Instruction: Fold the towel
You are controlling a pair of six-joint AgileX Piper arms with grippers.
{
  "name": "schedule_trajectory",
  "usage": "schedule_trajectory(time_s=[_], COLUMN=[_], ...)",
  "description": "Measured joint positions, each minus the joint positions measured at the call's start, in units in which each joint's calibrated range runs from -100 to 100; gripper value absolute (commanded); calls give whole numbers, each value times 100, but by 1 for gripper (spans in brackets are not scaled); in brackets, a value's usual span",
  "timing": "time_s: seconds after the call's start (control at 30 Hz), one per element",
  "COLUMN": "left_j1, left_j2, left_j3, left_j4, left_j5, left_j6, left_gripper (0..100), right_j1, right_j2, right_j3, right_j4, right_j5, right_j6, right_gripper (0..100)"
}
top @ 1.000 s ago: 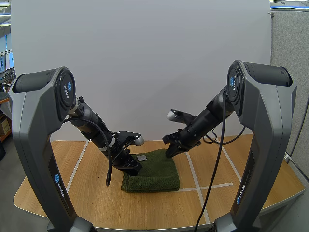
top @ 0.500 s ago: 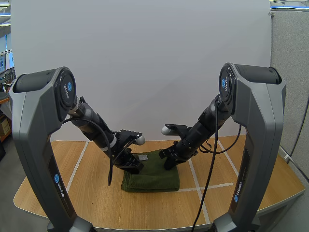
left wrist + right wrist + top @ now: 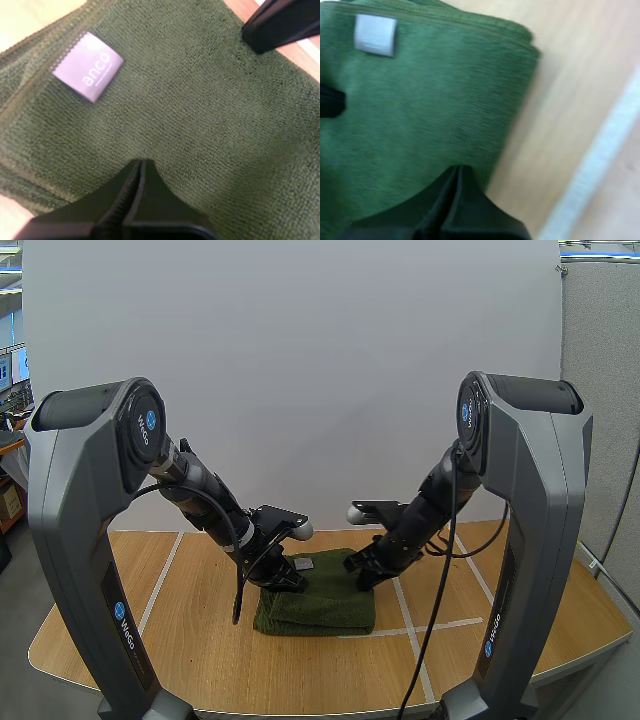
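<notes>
A dark green towel (image 3: 318,607) lies folded in a thick rectangle on the wooden table (image 3: 180,660), a small grey "anco" label (image 3: 88,65) on its top layer. My left gripper (image 3: 286,581) is shut, its fingers together as one wedge whose tip (image 3: 139,164) rests on the towel's (image 3: 200,120) top face near the left side. My right gripper (image 3: 364,579) is also shut, its tip (image 3: 458,170) down at the right edge of the towel (image 3: 420,100), where cloth meets table. Nothing is pinched between either pair of fingers.
White tape lines (image 3: 408,615) cross the tabletop beside the towel. Bare wood lies in front of the towel and to both sides. The two arm bases (image 3: 75,570) stand at the near corners.
My right gripper has come down from above the towel's far right corner to its right edge. My left gripper has shifted slightly right on the towel.
</notes>
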Motion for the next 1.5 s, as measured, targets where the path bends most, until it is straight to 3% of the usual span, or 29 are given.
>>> schedule_trajectory(time_s=[0.07,0.13,0.2,0.8,0.87,1.13,1.5], left_j1=[-18,-214,-278,-285,-239,200,208], left_j2=[0,32,120,208,-60,-1405,-789], left_j3=[0,-16,-104,-222,-222,-295,-938], left_j4=[-10,-10,-10,-148,-148,-46,-56], left_j5=[-105,-457,-499,-449,-449,-488,158], left_j6=[0,-30,-99,-183,-183,-183,-183], left_gripper=[0,0,0,0,0,0,0], right_j1=[-49,-178,-300,-300,-300,-300,-300], right_j2=[0,0,14,-471,-776,-1085,-1049], right_j3=[0,0,0,0,0,-47,-240], right_j4=[1,-53,-182,-201,-201,96,302], right_j5=[0,-47,-171,-186,-186,-186,-471], right_j6=[0,0,0,0,0,9,-20], right_gripper=[0,0,0,0,0,0,0])
